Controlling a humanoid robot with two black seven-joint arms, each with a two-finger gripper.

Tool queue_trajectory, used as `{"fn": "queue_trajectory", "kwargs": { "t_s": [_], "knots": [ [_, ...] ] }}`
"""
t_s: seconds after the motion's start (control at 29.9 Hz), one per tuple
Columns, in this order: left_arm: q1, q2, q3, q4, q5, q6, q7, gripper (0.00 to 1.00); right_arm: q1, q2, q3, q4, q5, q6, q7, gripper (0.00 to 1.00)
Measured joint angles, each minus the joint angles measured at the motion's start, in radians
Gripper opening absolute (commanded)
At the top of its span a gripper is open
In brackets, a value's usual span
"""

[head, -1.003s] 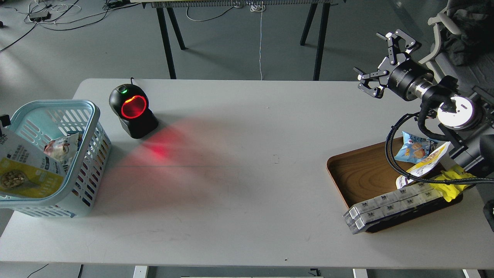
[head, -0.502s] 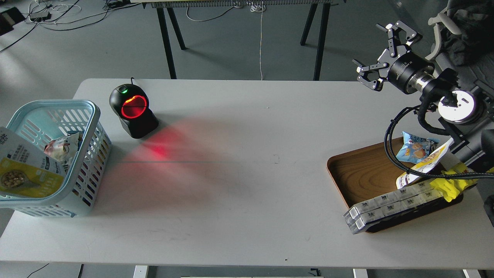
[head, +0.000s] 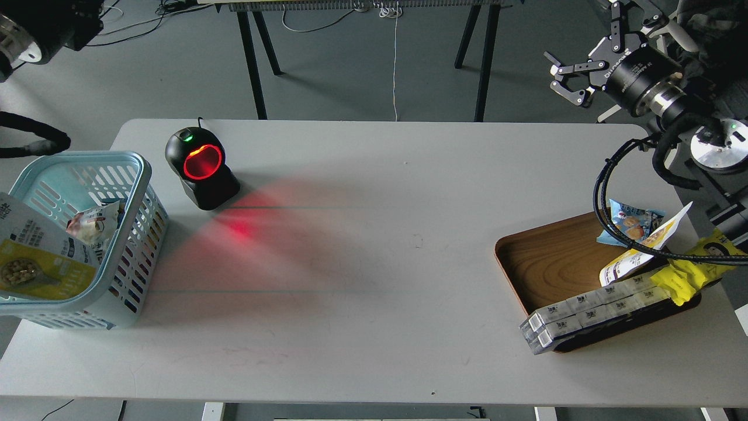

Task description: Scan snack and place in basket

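While snack (head: 35, 254) sits in basket (head: 125, 175), right claw (head: 590, 55) rose, spread.

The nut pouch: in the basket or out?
In. The snack leans inside the basket, top edge jutting above the rim; no gripper holds it.
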Motion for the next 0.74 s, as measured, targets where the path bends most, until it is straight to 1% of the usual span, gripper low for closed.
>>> {"fn": "queue_trajectory", "kwargs": {
  "t_s": [0.1, 0.2, 0.33, 0.4, 0.57, 0.74],
  "knots": [
    [0.013, -0.086, -0.043, 0.053, -0.11, -0.017, 0.004, 1.0, -0.054, -0.033, 0.06, 0.057, 0.0, -0.003, 0.0, 0.99],
    [0.027, -0.177, -0.079, 0.138, -0.15, -0.025, 0.009, 1.0, -0.096, -0.059, 0.112, 0.109, 0.001, -0.011, 0.0, 0.99],
    [0.036, -0.293, -0.129, 0.265, -0.189, -0.068, 0.013, 1.0, -0.126, -0.058, 0.162, 0.118, 0.002, -0.022, 0.0, 0.99],
    [0.042, -0.335, -0.142, 0.306, -0.229, -0.092, 0.013, 1.0, -0.13, -0.05, 0.169, 0.11, 0.002, -0.031, 0.0, 0.99],
    [0.052, -0.397, -0.151, 0.36, -0.288, -0.111, 0.004, 1.0, -0.142, -0.024, 0.174, 0.098, 0.005, -0.063, 0.001, 0.99],
    [0.053, -0.407, -0.152, 0.366, -0.291, -0.112, -0.001, 1.0, -0.143, -0.021, 0.176, 0.096, 0.007, -0.08, 0.002, 0.99]
  ]
}}
